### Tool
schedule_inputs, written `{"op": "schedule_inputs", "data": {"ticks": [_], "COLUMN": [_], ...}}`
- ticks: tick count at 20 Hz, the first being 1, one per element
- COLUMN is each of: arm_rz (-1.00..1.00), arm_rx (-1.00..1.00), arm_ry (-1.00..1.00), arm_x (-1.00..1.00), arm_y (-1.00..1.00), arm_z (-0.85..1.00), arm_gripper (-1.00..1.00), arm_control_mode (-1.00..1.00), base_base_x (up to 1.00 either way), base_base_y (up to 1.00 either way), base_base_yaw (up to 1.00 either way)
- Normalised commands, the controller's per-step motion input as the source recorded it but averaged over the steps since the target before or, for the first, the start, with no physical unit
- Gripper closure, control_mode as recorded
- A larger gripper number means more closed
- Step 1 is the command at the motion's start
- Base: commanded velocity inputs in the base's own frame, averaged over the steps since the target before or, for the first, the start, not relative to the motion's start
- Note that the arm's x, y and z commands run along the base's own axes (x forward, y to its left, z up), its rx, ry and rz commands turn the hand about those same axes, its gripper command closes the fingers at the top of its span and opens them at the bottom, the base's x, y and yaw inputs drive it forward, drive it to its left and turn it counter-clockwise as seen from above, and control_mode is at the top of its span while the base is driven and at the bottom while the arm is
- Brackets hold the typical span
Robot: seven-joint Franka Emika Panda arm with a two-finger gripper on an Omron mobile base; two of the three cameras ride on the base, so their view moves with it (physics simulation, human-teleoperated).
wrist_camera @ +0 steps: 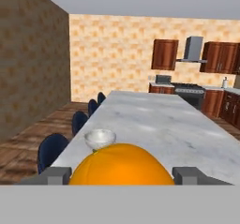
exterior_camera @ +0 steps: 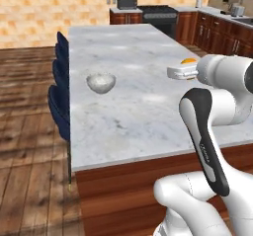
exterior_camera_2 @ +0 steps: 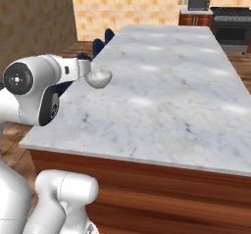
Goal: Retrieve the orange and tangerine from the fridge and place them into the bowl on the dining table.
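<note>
One orange fruit sits clamped between the robot's fingers (wrist_camera: 122, 175) above the marble counter (wrist_camera: 187, 134).
Spread wide around that orange fruit (wrist_camera: 121, 166), the fingers grip it on both sides. The bowl (exterior_camera: 101, 82) rests empty on the counter near its chair-side edge, at about ten o'clock from the fruit, well apart; blue chairs (exterior_camera: 59, 101) line that edge.

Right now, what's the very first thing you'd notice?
A big orange fruit sits between the gripper's fingers, close up in the hand view. Beyond it, a small marbled bowl sits on the long marble dining table, near the edge lined with dark blue chairs.
</note>
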Motion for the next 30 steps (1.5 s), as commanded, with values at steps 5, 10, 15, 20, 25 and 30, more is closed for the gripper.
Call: {"op": "schedule_inputs", "data": {"ticks": [5, 10, 15, 20, 25, 30], "arm_rz": [0.0, 0.0, 0.0, 0.0, 0.0, 0.0], "arm_rx": [0.0, 0.0, 0.0, 0.0, 0.0, 0.0], "arm_ry": [0.0, 0.0, 0.0, 0.0, 0.0, 0.0], "arm_x": [0.0, 0.0, 0.0, 0.0, 0.0, 0.0], "arm_y": [0.0, 0.0, 0.0, 0.0, 0.0, 0.0], "arm_z": [0.0, 0.0, 0.0, 0.0, 0.0, 0.0], "arm_gripper": [1.0, 1.0, 1.0, 1.0, 1.0, 1.0], "arm_control_mode": [1.0, 1.0, 1.0, 1.0, 1.0, 1.0], "base_base_x": [0.0, 0.05, 0.09, 0.23, 0.55, 0.85], "base_base_y": [1.0, 1.0, 1.0, 1.0, 0.56, 0.32], "base_base_yaw": [-0.1, -0.13, -0.16, -0.25, -0.41, -0.55]}}
